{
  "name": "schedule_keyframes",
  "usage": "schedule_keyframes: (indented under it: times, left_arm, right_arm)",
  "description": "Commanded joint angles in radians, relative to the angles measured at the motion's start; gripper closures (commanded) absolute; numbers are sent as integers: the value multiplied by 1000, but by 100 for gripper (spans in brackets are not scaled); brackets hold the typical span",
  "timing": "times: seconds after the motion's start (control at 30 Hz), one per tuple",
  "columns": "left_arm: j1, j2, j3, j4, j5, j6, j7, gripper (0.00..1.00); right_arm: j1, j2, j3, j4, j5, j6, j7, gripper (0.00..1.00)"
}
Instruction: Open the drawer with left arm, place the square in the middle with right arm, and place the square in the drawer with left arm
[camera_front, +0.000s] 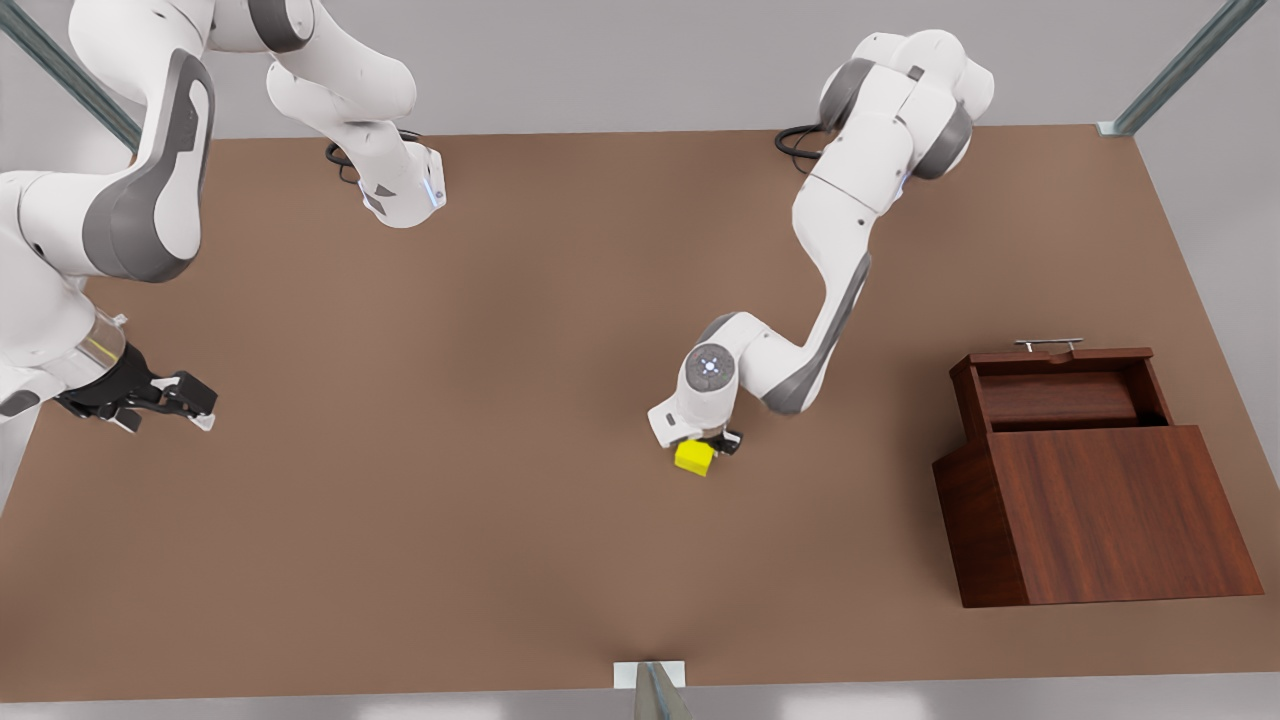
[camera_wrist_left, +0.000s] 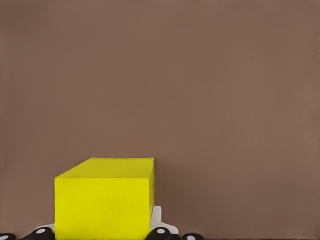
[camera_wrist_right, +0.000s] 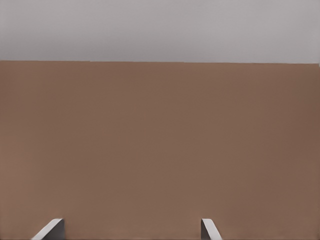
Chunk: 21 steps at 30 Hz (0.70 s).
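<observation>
Centrally, the left gripper (camera_front: 712, 447) held the square (camera_front: 694, 457); the right gripper (camera_front: 190, 400), far left, waited, fingers wide; drawer (camera_front: 1060, 390) open.

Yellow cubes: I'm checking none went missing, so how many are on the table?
1. The yellow cube sits mid-table at the left gripper, away from the open drawer. The drawer's inside is partly hidden.

Matte brown tabletop (camera_front: 450, 500): wooden cabinet (camera_front: 1110, 520) at front view's right; yellow cube (camera_front: 694, 457) near centre.
</observation>
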<state>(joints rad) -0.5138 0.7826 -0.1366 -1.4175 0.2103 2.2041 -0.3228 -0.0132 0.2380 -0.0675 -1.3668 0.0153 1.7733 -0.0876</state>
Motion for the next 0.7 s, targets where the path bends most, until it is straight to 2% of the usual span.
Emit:
schedule_keyframes:
  times: [0.0,0.2,0.27,0.37,0.67]
  left_arm:
    - [0,-17,0,0,-16,-15,1,32]
    - [14,-226,2,-12,-43,-313,97,32]
    - [15,-282,38,-44,-68,-360,172,31]
    - [15,-364,130,-121,-104,-360,341,31]
    - [12,-529,509,-336,-170,-350,1036,31]
  right_arm:
    - [1,0,0,0,-2,0,-1,0]
    - [-1,-3,0,-2,-3,-2,-1,0]
    - [1,-5,0,-3,-3,-2,-1,0]
    - [-2,-5,0,-2,-5,0,-1,0]
    - [7,0,0,-2,-5,2,-1,0]
